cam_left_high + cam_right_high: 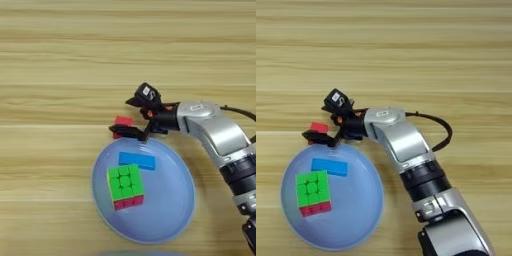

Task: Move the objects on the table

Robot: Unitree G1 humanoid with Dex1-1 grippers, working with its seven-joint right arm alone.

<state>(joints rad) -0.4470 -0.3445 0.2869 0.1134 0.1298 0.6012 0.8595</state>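
A small red cube rests on the table just beyond the far rim of a round blue plate. My right gripper is open, with one black finger behind the cube and the other in front of it, over the plate's rim. Whether either finger touches the cube I cannot tell. Inside the plate lie a flat blue block and, nearer to me, a puzzle cube with a green top and a red side. The same cube and gripper show in the right eye view.
The silver forearm comes in from the bottom right and crosses the table beside the plate, with a black cable looping off it. Bare wooden planks stretch across the far half and the left side.
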